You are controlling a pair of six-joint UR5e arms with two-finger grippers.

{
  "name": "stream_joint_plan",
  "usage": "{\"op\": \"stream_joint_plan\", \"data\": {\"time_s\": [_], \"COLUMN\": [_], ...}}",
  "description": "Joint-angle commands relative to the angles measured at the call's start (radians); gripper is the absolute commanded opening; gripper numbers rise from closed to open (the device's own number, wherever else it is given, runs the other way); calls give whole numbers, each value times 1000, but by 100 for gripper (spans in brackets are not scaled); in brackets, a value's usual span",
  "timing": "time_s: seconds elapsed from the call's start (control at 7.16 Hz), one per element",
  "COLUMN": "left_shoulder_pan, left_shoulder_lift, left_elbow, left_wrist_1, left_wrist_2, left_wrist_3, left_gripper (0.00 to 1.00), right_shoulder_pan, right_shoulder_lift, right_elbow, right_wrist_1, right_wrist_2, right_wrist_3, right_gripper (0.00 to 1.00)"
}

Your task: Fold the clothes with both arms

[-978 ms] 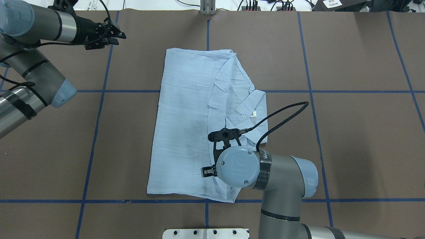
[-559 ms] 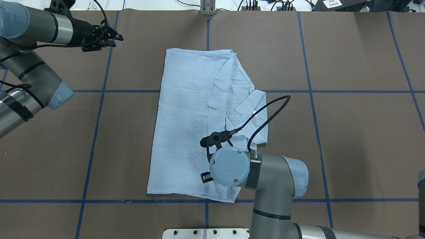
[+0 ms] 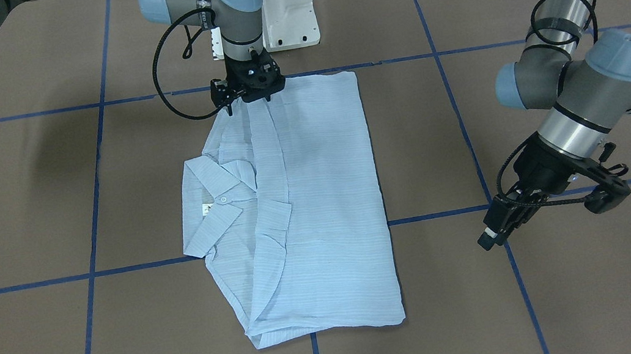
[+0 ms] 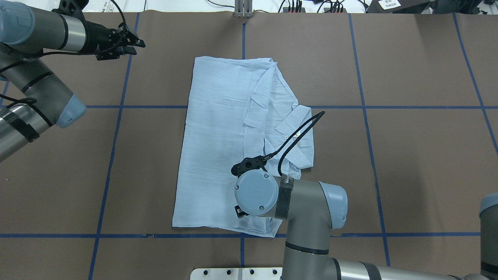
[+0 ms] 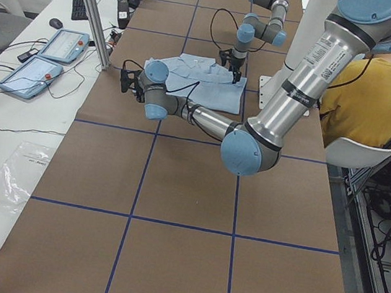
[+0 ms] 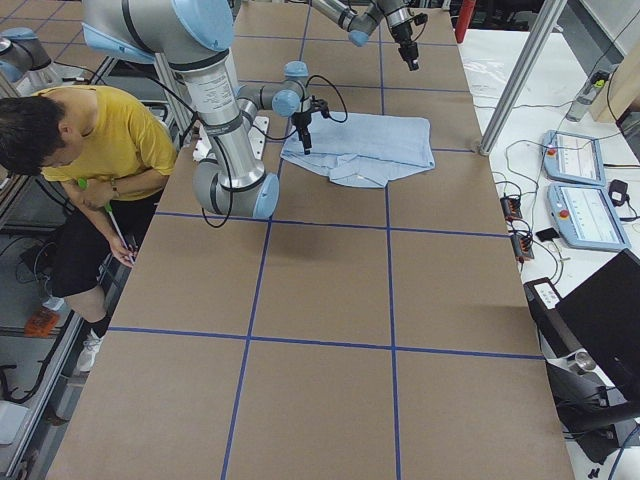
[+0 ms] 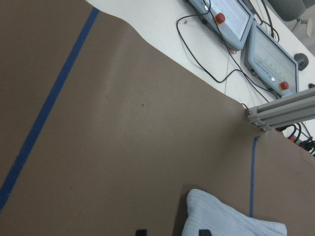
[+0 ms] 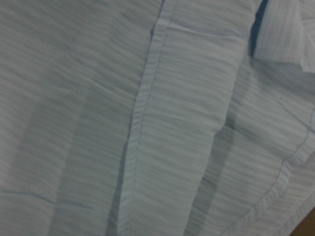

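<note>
One light blue, thin, finely striped long-sleeved shirt (image 4: 218, 147) lies folded into a tall rectangle in the middle of the brown surface (image 4: 408, 163), which is crossed by blue tape lines. Its collar (image 4: 293, 120) sticks out on the robot's right side, with a small white button (image 4: 286, 136) and a white neck label (image 4: 297, 133) beside it. The right arm's black two-finger gripper (image 3: 247, 95) points straight down at the shirt's edge nearest the robot, toward the collar side. Its wrist camera is filled with striped cloth and a hem at close range, and the fingers are spread, not pinching fabric. The left arm's black two-finger gripper (image 4: 135, 44) hangs over bare surface, apart from the shirt and beyond its far left corner. Its fingers are spread with nothing between them.
</note>
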Motion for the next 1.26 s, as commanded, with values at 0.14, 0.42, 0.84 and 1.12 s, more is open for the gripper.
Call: {"op": "stream_joint_plan", "data": {"time_s": [0.14, 0.42, 0.84, 1.12], "left_shoulder_pan": [0, 0, 0, 0], "left_shoulder_lift": [2, 2, 2, 0], "left_elbow": [-18, -21, -39, -41], "left_wrist_1": [5, 6, 12, 12], "left_wrist_2": [-2, -2, -1, -1], "left_wrist_3": [-2, -2, -5, -11], "left_gripper": [46, 46, 46, 46], "right_shoulder_pan": [21, 52, 53, 102], "right_shoulder_lift": [-165, -255, -247, -119], "right_elbow": [186, 245, 251, 195], "right_wrist_1": [-98, -100, -92, -86], "right_wrist_2": [2, 2, -5, -8], "right_wrist_3": [-13, -69, -73, -73], "right_gripper": [100, 100, 100, 100]}}
